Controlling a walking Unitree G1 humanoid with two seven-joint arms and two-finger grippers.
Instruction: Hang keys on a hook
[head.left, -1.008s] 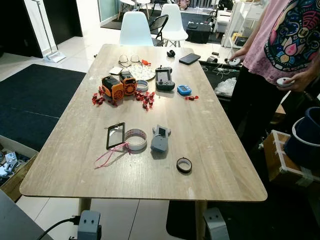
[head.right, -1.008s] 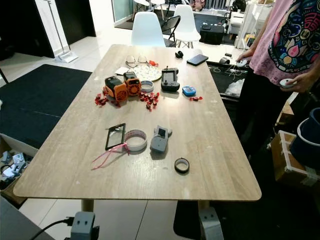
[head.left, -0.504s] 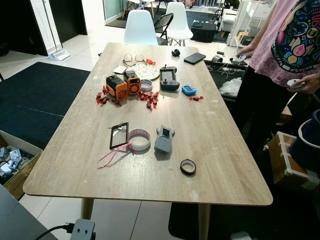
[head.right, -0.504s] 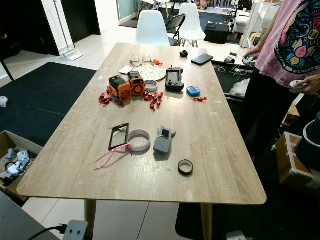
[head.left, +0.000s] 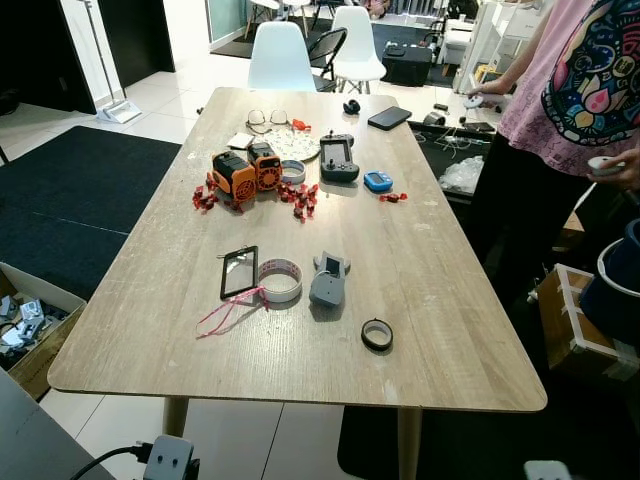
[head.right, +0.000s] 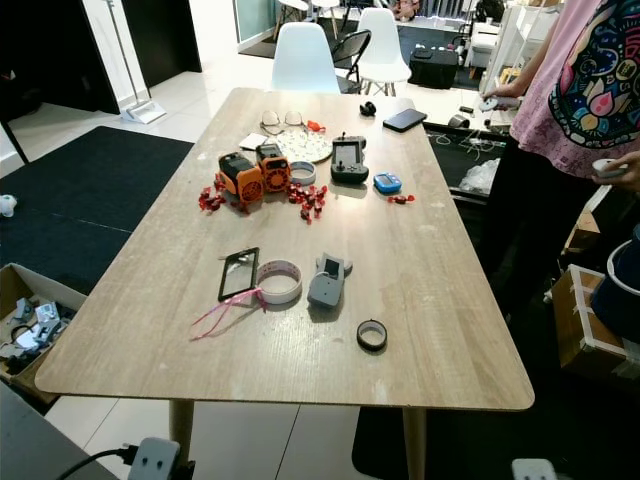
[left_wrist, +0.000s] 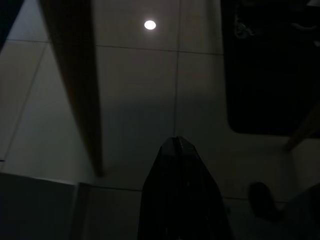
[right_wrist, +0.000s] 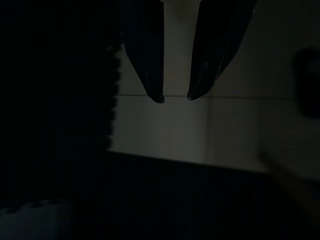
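On the wooden table (head.left: 440, 300) lies a pink cord (head.left: 226, 310), running from a black-framed flat card (head.left: 238, 271) beside a white tape ring (head.left: 280, 280). A small grey block with a dark window (head.left: 326, 279) stands just right of the ring. I cannot make out keys or a hook for certain. My left gripper (left_wrist: 177, 142) hangs below the table with its fingers shut, over the tiled floor beside a table leg (left_wrist: 75, 85). My right gripper (right_wrist: 175, 98) hangs open over the dim floor, with nothing between its fingers.
Orange gadgets (head.left: 240, 172), red candies (head.left: 298, 199), a black controller (head.left: 339, 158), a blue timer (head.left: 376, 181), glasses (head.left: 262, 117) and a phone (head.left: 388, 118) fill the far half. A black tape ring (head.left: 377, 335) lies near the front. A person (head.left: 570, 90) stands at the right edge. White chairs (head.left: 280, 58) stand beyond.
The head camera has shifted, so the table sits slightly differently and my right grey arm part at the bottom edge has mostly left the picture. Nothing on the table has moved.
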